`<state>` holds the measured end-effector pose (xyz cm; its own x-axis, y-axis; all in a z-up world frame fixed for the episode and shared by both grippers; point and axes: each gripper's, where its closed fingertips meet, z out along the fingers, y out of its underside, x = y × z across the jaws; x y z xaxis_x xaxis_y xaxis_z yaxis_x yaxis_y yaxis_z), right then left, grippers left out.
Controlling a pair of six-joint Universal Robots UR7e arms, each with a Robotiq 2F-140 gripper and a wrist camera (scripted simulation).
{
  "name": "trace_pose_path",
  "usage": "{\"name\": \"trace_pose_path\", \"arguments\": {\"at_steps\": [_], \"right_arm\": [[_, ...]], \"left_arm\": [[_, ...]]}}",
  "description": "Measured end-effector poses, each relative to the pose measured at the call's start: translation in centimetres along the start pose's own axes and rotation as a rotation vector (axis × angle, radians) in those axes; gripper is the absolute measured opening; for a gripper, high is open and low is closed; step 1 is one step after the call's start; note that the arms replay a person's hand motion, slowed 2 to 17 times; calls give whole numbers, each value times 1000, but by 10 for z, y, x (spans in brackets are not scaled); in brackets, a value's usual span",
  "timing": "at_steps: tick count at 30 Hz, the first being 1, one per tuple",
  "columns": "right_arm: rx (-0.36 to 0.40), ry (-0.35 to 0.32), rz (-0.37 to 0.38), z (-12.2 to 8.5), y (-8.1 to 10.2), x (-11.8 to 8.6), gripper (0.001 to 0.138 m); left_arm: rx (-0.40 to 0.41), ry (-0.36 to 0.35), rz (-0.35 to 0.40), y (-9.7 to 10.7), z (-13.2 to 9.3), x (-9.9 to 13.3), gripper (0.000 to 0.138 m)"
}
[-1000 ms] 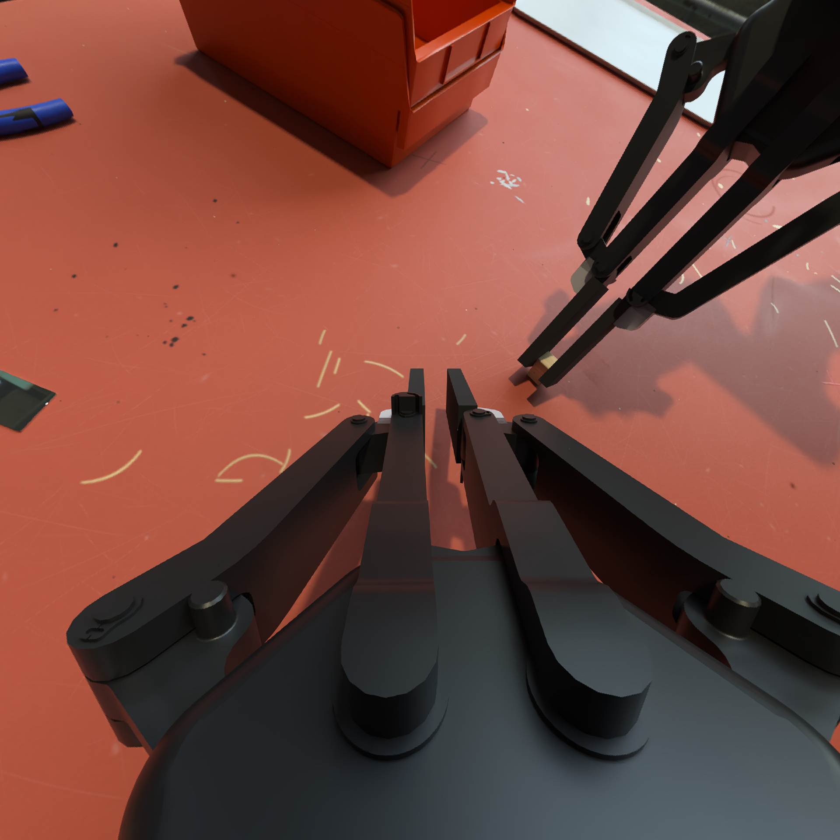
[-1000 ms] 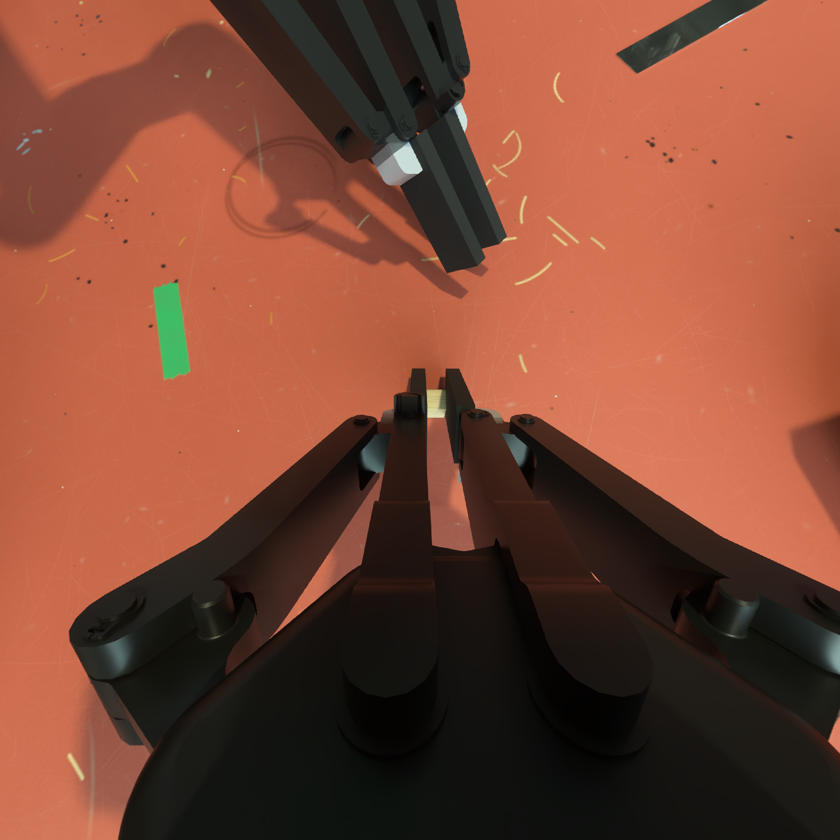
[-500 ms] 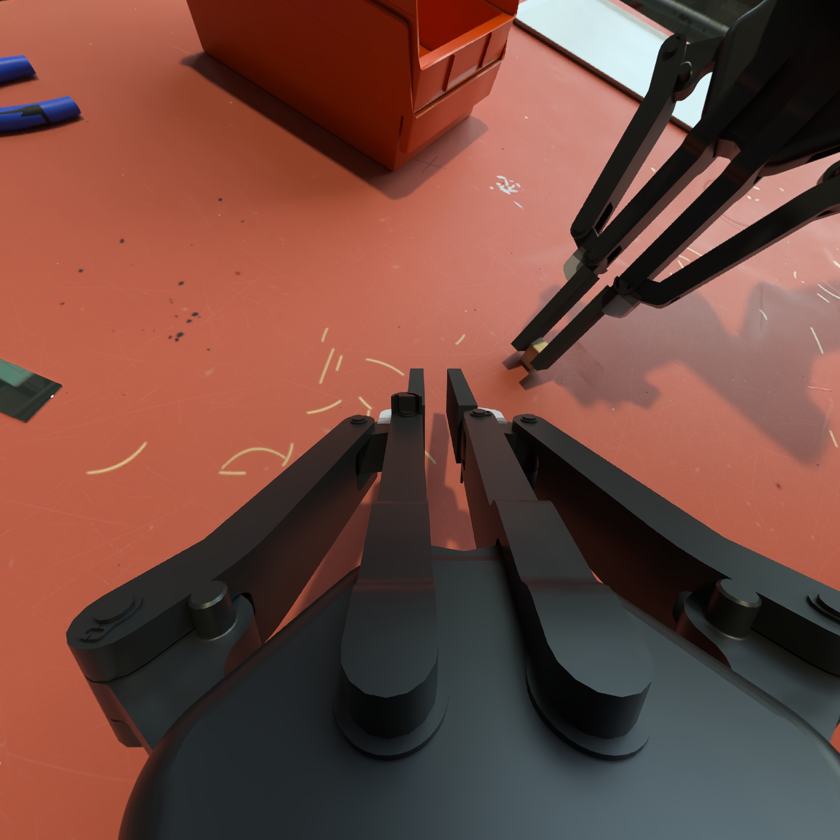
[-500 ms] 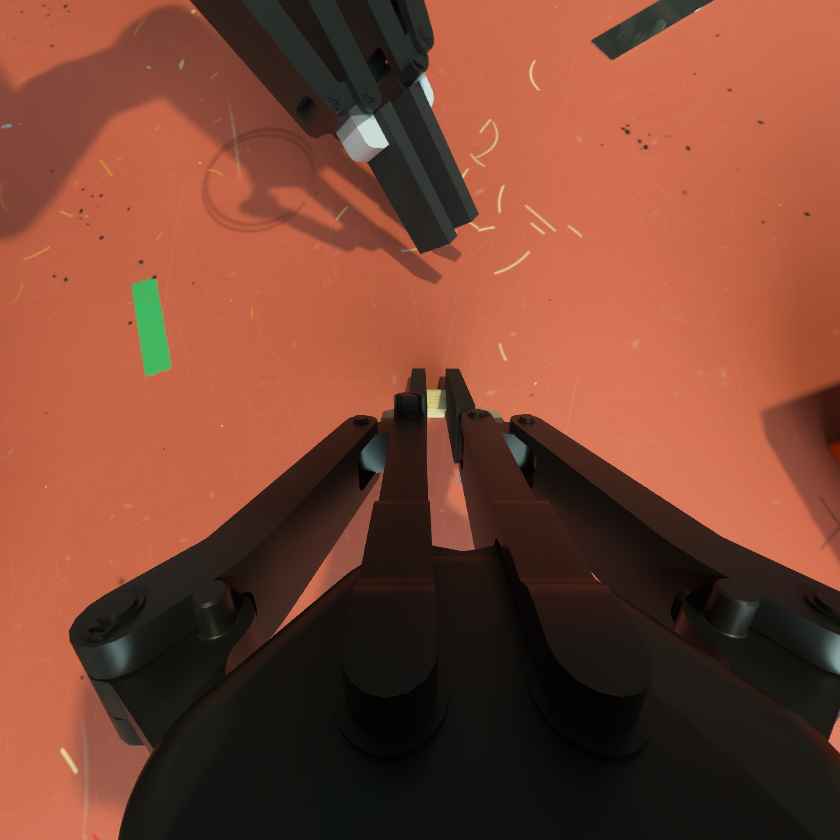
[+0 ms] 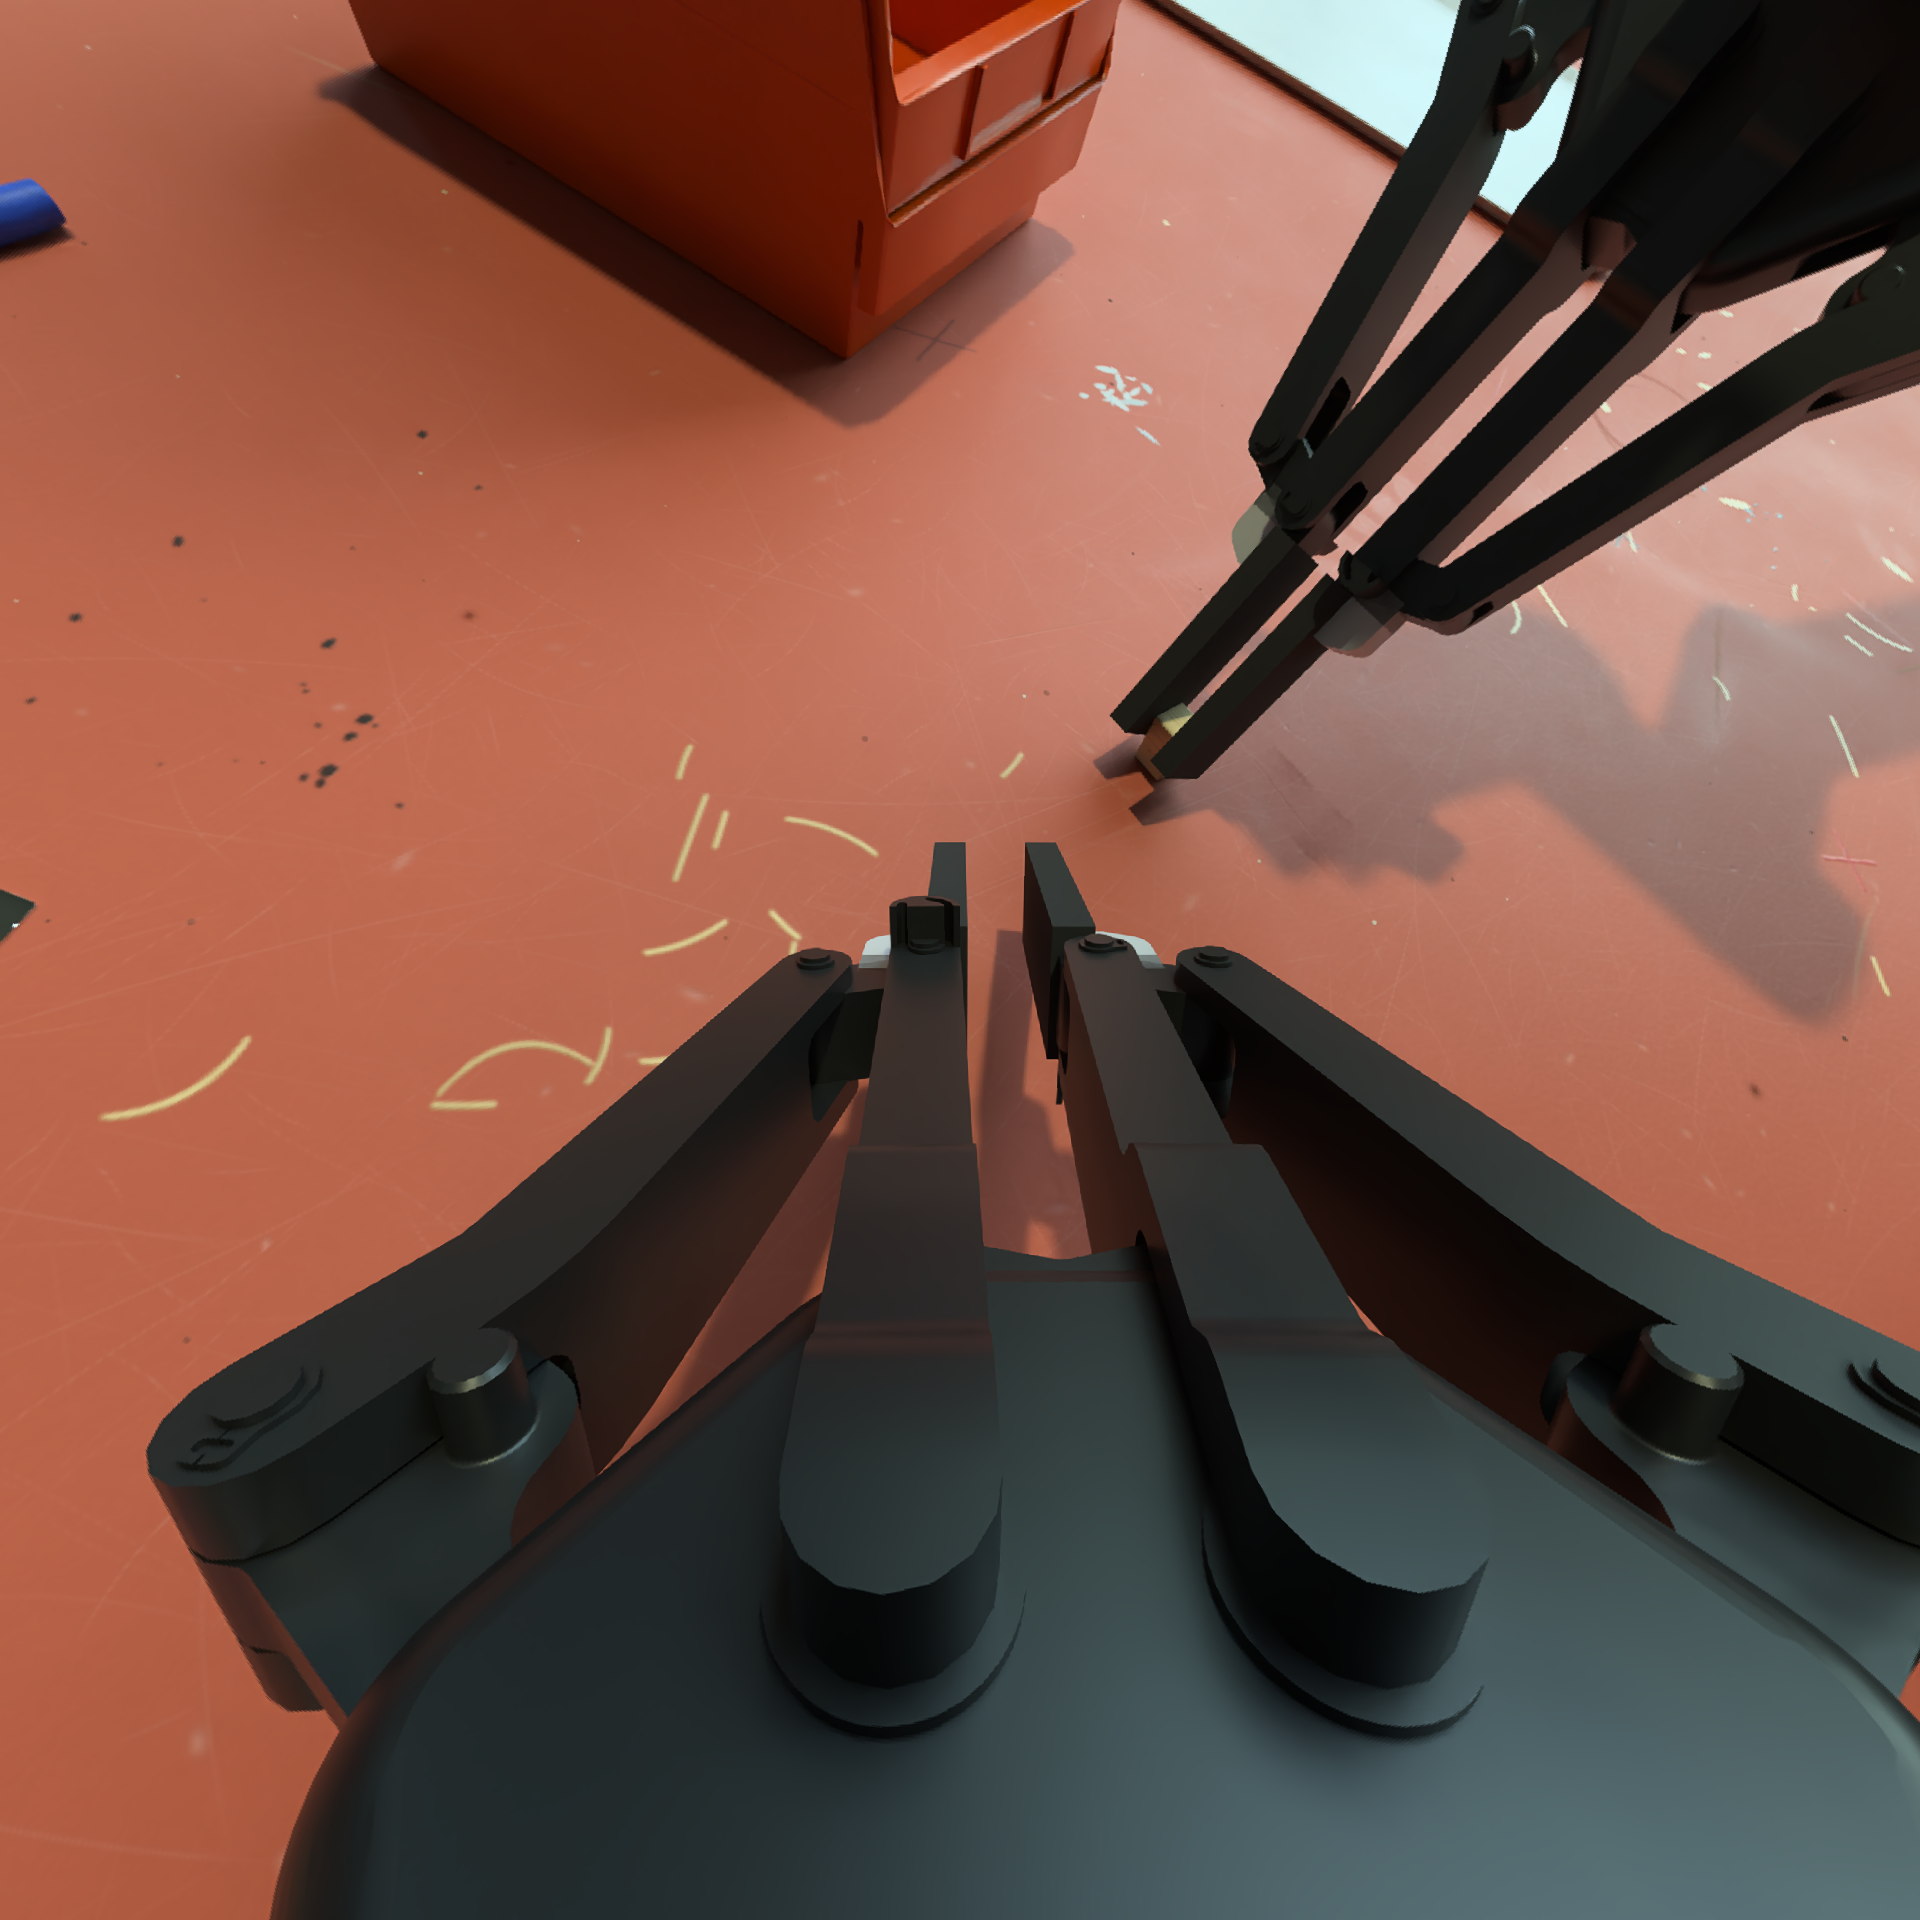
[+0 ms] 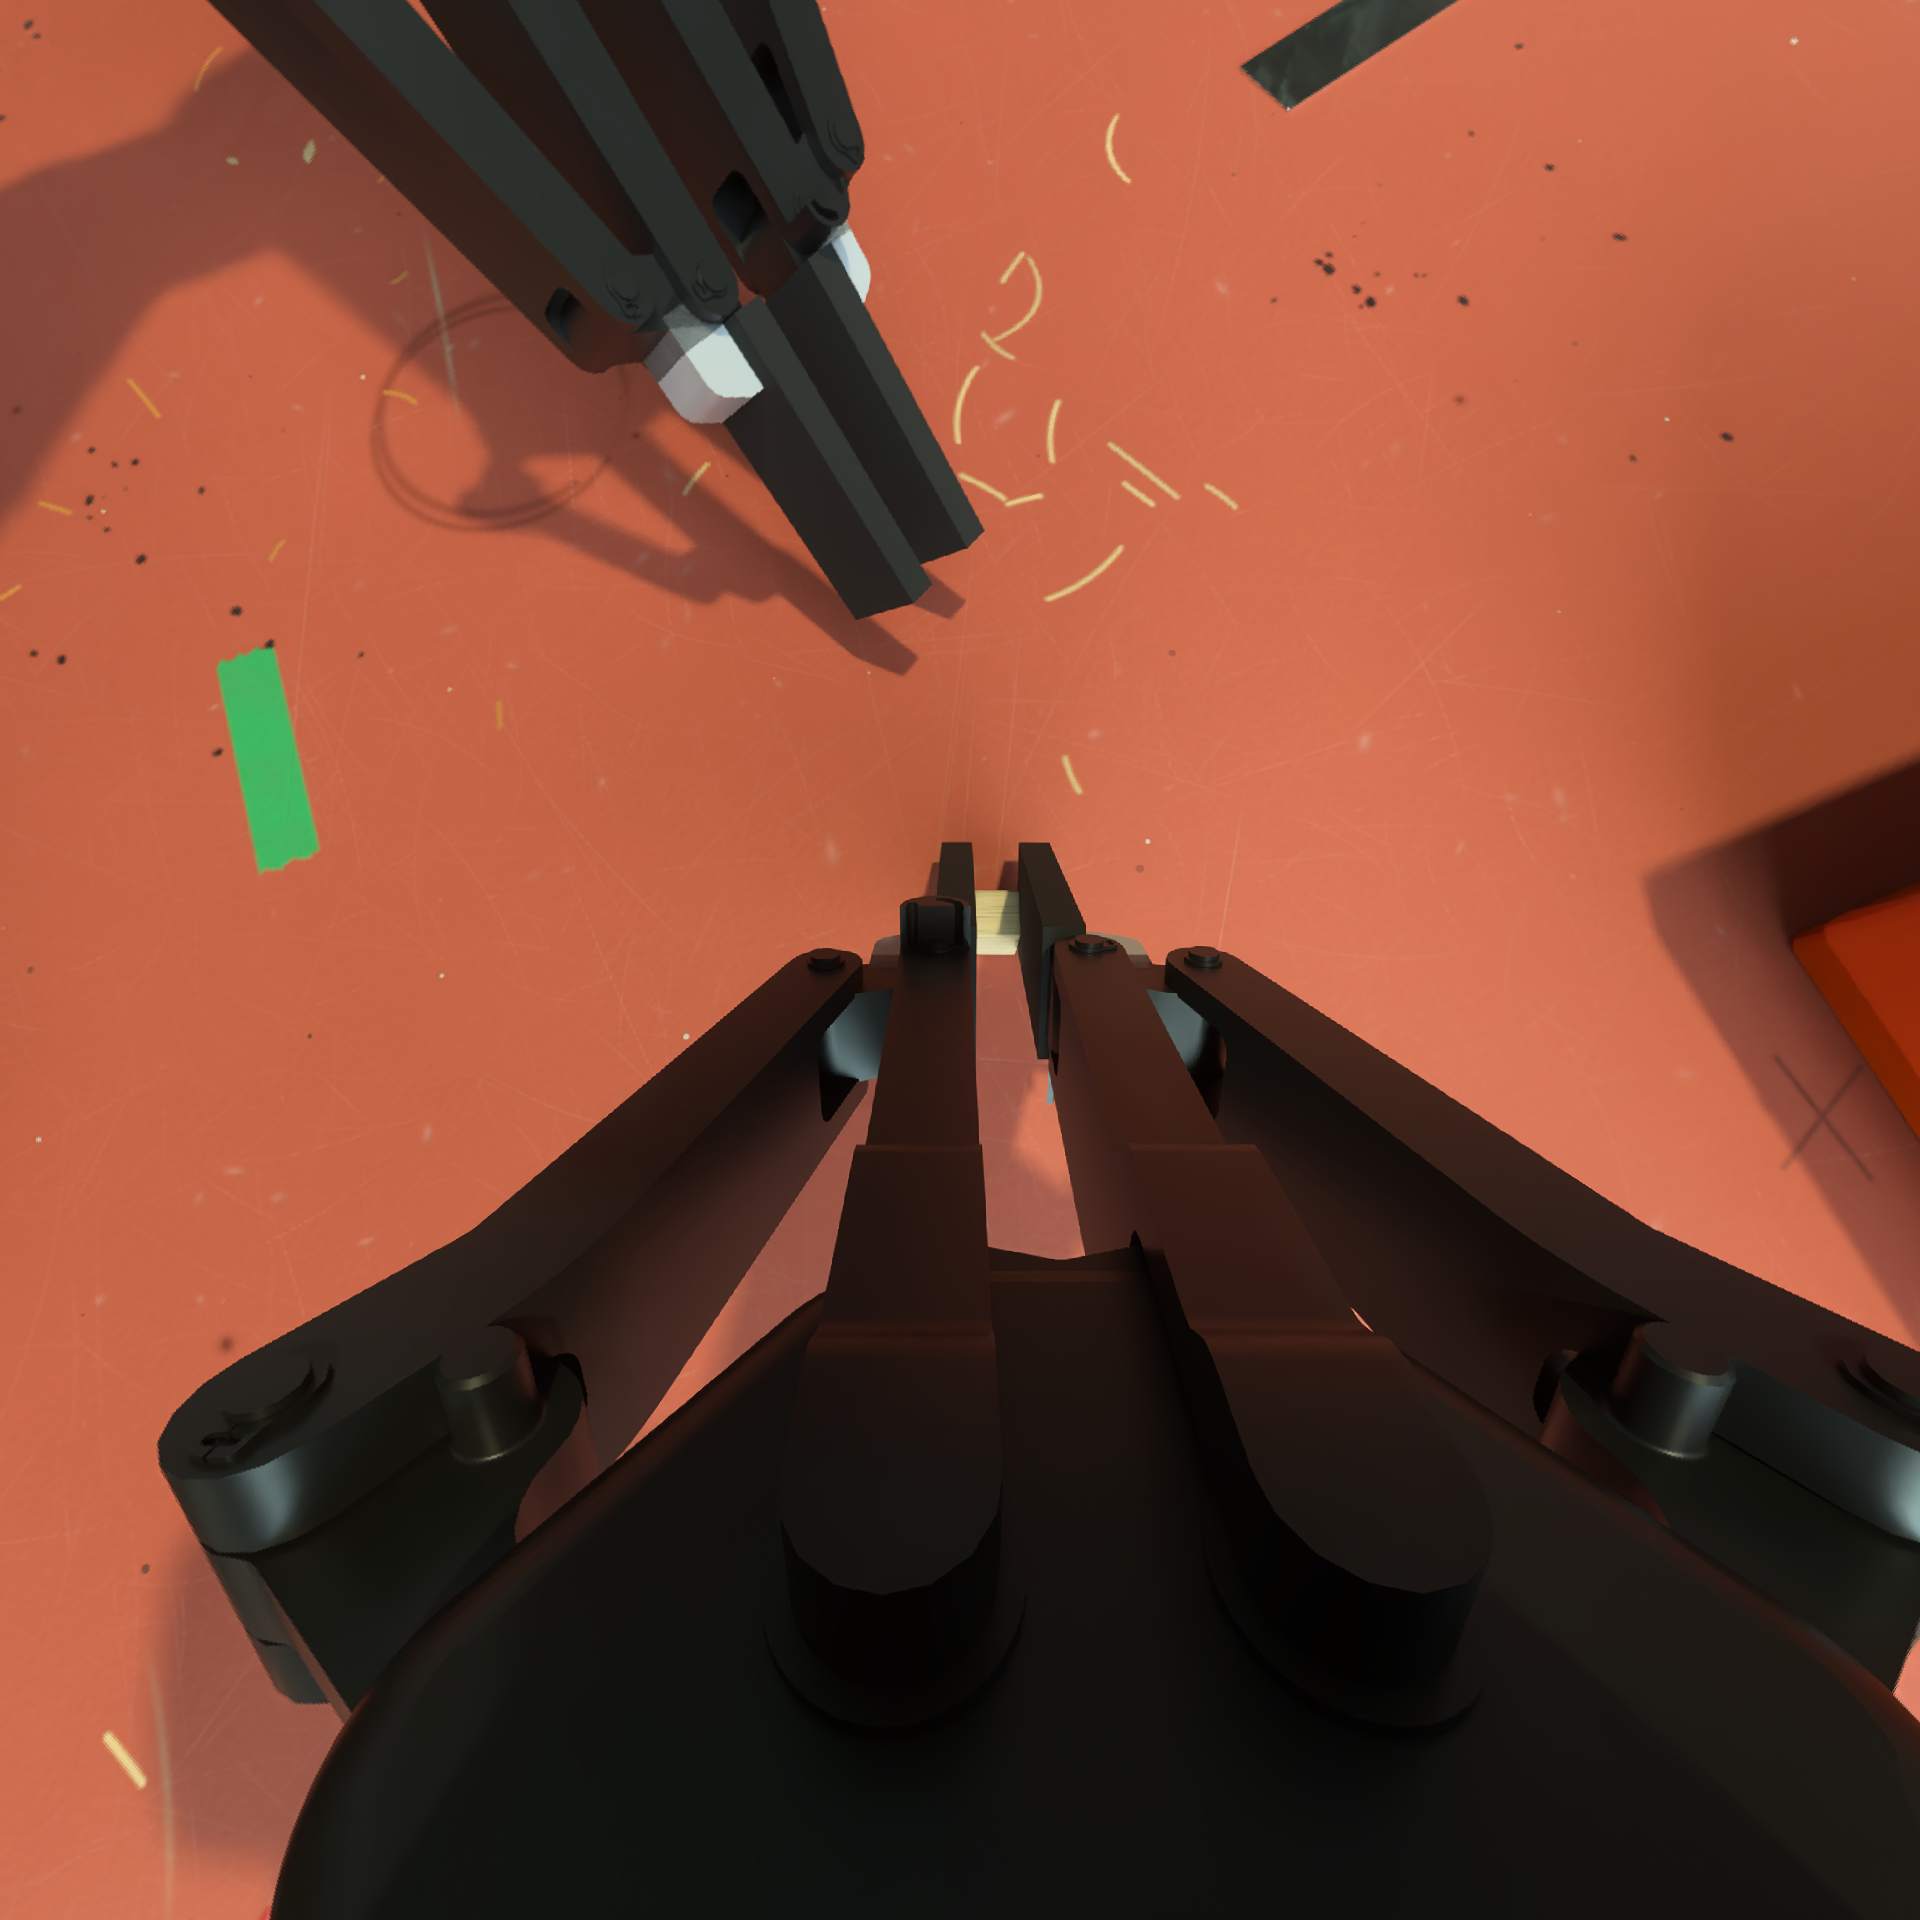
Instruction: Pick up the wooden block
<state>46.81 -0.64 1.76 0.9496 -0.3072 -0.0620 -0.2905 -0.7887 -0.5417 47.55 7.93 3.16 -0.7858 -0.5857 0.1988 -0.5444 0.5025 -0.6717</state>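
Note:
The wooden block point(image 6: 995, 920) is a small pale cube pinched between my right gripper's point(image 6: 997, 868) fingertips. In the left wrist view the right gripper point(image 5: 1158, 743) comes down from the upper right. The block point(image 5: 1172, 724) shows at its tips, just above the red table, with a shadow under it. My left gripper point(image 5: 992, 873) is slightly open and empty, low over the table, a short way in front of and left of the block. It also shows in the right wrist view point(image 6: 914, 582), fingers a little apart.
An orange bin point(image 5: 727, 156) stands on the red table point(image 5: 520, 571) beyond the left gripper; its corner shows in the right wrist view point(image 6: 1870, 997). A blue object point(image 5: 26, 213), a green tape strip point(image 6: 265, 758) and a dark strip point(image 6: 1340, 47) lie on the table.
My right gripper has moved with the block toward the orange bin, whose corner has come into the right wrist view. The left gripper stays slightly open and has shifted only slightly.

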Motion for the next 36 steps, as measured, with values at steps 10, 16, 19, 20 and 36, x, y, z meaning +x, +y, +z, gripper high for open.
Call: {"name": "trace_pose_path", "arguments": {"at_steps": [10,16,19,20,36], "right_arm": [[4,11,20,-2,2,8,12],[6,13,24,-3,3,10,12],[6,14,25,-4,3,11,12],[6,14,25,-4,3,11,12],[8,14,29,-4,3,12,12]], "left_arm": [[-33,-20,27,1,12,2,15],[-47,-46,44,0,15,-2,14],[-44,-68,48,-2,16,-7,14],[-41,-76,48,-3,15,-9,13],[3,-162,62,-15,-3,-23,12]]}}
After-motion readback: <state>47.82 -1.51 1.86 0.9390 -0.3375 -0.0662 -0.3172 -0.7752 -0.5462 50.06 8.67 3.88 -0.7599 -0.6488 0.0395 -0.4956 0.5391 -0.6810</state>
